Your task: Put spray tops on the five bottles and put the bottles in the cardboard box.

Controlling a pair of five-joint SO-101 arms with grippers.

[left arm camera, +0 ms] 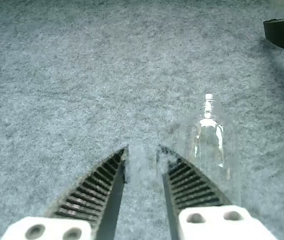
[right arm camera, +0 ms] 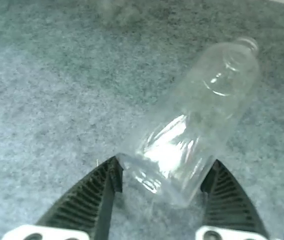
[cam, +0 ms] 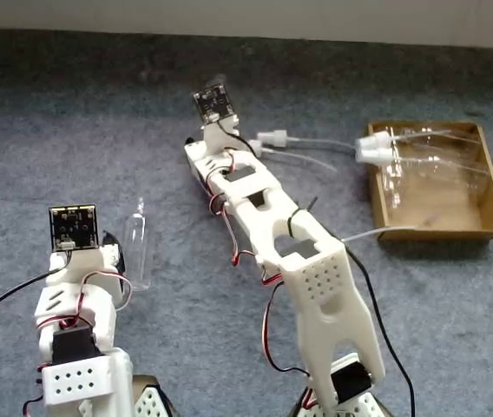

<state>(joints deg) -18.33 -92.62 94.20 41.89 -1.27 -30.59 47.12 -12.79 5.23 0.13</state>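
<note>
My right pincer [right arm camera: 166, 161] stands wide, both fingers [right arm camera: 102, 192] against the base of 1 clear plastic bottle [right arm camera: 202, 115]. I judge it is held, neck pointing away from the pincer. My left pincer [left arm camera: 142, 148] is only a little open and empty. A second clear plastic bottle [left arm camera: 209, 145] lies just beside its finger on the right-arm side, long axis along the fingers, neck ahead; left is nearer.

An indoor carpeted room: grey carpet [cam: 99, 113] reaching a pale wall [cam: 316, 17].

Two arms [cam: 82, 295] [cam: 264, 204], one cardboard box [cam: 429, 233], three loose spray tops [cam: 272, 137] [cam: 268, 154], three uncapped bottles [cam: 136, 243] [right arm camera: 197, 120] (boxed ones unclear)
</note>
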